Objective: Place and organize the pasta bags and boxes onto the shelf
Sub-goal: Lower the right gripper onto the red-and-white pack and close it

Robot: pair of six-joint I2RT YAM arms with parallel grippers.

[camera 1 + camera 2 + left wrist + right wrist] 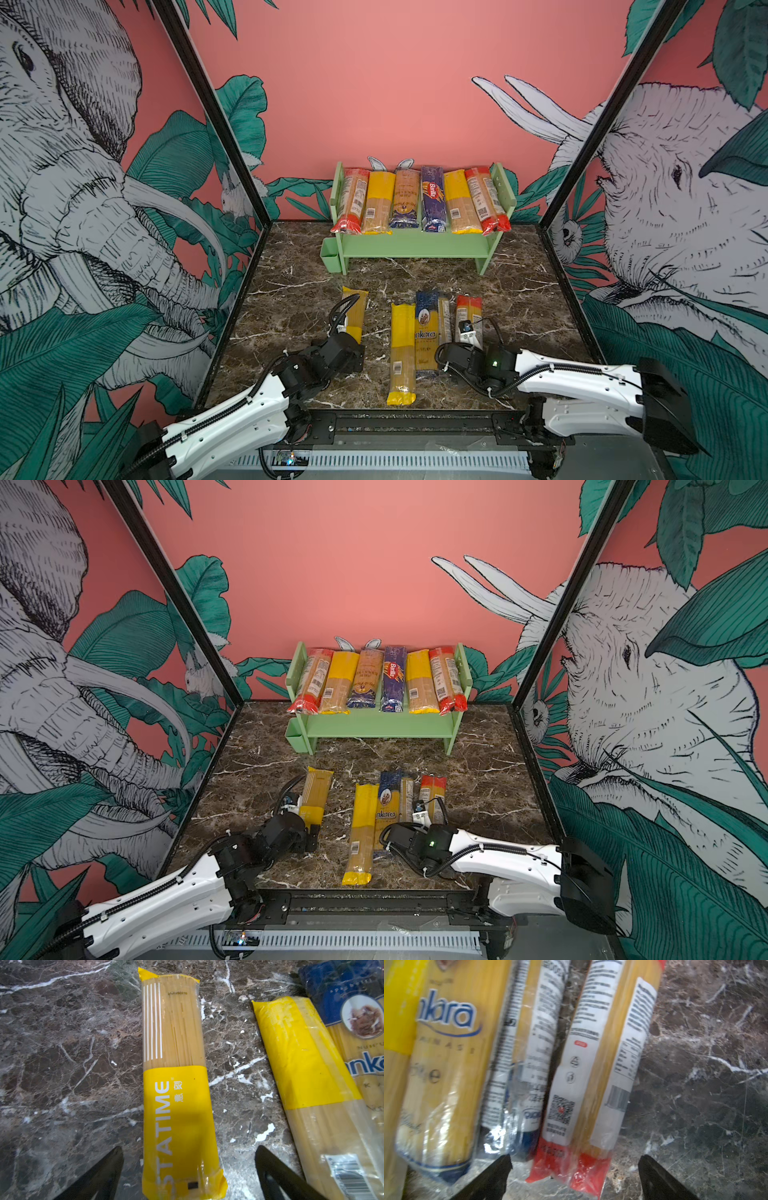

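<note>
Both in front of shelf (415, 248): left gripper (189, 1151) jaws apart, straddling yellow packet (176, 1105); right gripper (575, 1157) apart around red-ended packet (600, 1074). Looks lined up for cross-width pinches.

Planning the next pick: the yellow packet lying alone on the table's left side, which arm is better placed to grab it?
Left. The left gripper hangs open with a finger on each side of the yellow packet. The right gripper, also open, is over the red-ended packet at the row's other end.
</note>
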